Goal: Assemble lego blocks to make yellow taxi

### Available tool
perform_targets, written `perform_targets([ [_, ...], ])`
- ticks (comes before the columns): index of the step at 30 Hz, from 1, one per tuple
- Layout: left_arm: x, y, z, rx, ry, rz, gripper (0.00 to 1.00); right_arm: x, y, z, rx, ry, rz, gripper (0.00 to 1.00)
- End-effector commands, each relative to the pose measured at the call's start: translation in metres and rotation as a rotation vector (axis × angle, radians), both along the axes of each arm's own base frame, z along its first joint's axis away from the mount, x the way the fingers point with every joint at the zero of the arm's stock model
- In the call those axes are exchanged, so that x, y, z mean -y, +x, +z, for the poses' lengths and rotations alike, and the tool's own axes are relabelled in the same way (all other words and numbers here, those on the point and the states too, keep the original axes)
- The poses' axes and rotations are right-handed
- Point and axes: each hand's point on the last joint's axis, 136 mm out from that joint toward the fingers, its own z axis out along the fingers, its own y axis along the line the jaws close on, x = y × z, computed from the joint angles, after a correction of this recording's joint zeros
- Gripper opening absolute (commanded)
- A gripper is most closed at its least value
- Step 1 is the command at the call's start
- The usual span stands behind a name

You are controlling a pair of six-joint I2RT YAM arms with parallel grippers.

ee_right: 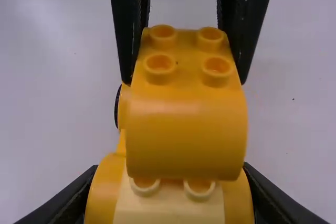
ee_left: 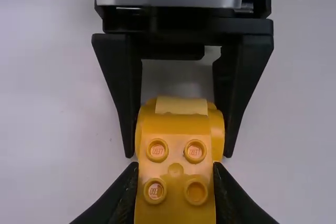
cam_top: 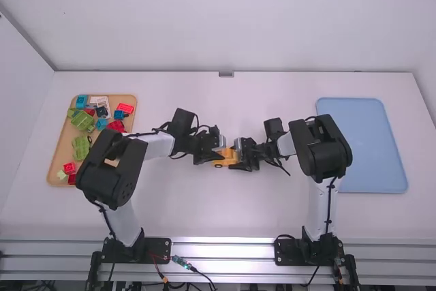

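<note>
I have the yellow taxi (cam_top: 226, 159) between my two grippers, just above or on the surface (cam_top: 225, 212); I cannot tell which. At the taxi's left end, the jaws of my left gripper (cam_top: 216, 156) stand partly open, only as wide as the studded yellow block (ee_left: 176, 153) they pinch. At its right end, the jaws of my right gripper (cam_top: 240, 161) are spread wider, closed against both sides of the rounded yellow part (ee_right: 102, 195), beside a pale brick (ee_right: 170, 208). My two sets of jaws face each other across the taxi, each crowding the other's space, and from above they cover much of it. A dark wheel (ee_right: 117, 106) peeks out along one side. Well to the left of the taxi lies a wooden tray (cam_top: 61, 153) bearing green blocks (cam_top: 82, 120), red blocks (cam_top: 125, 108), blue blocks (cam_top: 82, 101) and a printed card (cam_top: 99, 101). The bulky elbow of my left arm (cam_top: 112, 168) blocks part of that tray. To the taxi's right sits a blue tray (cam_top: 368, 144), its near side partly hidden by my right arm (cam_top: 323, 148). On the base side of the taxi, a metal rail (cam_top: 225, 243) runs between my arm bases, with a cable (cam_top: 182, 262) across it.
</note>
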Motion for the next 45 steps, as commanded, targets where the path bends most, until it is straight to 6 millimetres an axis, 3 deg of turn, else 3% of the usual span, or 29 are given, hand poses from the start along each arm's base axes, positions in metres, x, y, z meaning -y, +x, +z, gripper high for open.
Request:
perform_targets([
  [1, 0.004, -0.008, -0.006, -0.028, -0.018, -0.026, 0.02, 0.003, -0.006, -0.013, -0.002, -0.030, 0.006, 0.25],
  [25, 0.012, -0.023, -0.012, -0.042, -0.056, -0.038, 0.02, 0.002, -0.006, -0.012, 0.000, -0.026, 0.009, 0.24],
  [45, 0.009, -0.028, -0.025, -0.059, 0.030, -0.025, 0.02, 0.002, -0.003, -0.011, 0.014, -0.022, 0.007, 0.22],
])
